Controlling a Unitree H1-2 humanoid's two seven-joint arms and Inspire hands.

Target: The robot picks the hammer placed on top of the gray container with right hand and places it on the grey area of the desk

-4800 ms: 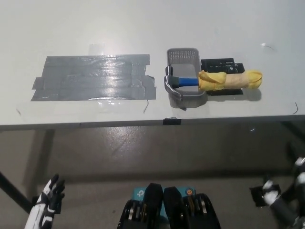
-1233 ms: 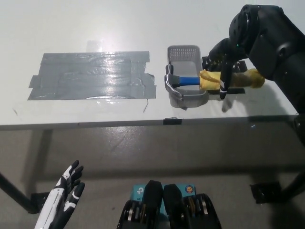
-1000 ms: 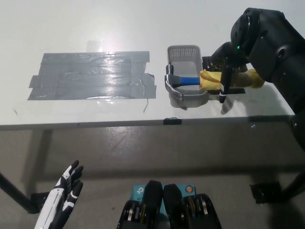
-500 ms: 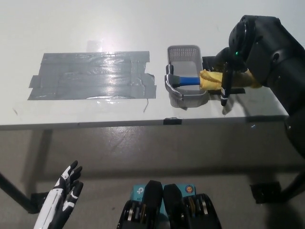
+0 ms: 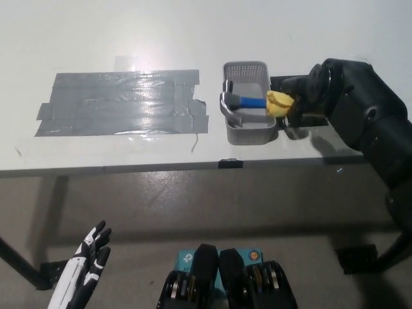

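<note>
Now we see the right hand point(image 5: 308, 103) closed around the hammer's point(image 5: 254, 103) yellow-wrapped grip, just beside the container point(image 5: 246, 132). Its metal head and blue shaft lie across the container's top, close beside the grey area point(image 5: 116, 103). Below the desk point(image 5: 96, 158), the left hand point(image 5: 84, 270) rests with fingers spread.

White counter point(image 5: 129, 32) fills the upper half of the frame, front edge running across the middle. Grey tape patch point(image 5: 122, 103) stuck flat on it, left of centre. Grey perforated container point(image 5: 246, 132) sits right of centre, just beside the patch's right end. Black flat piece point(image 5: 283, 82) lies just right of the container, mostly hidden. Small black tab point(image 5: 230, 163) on the front edge.
</note>
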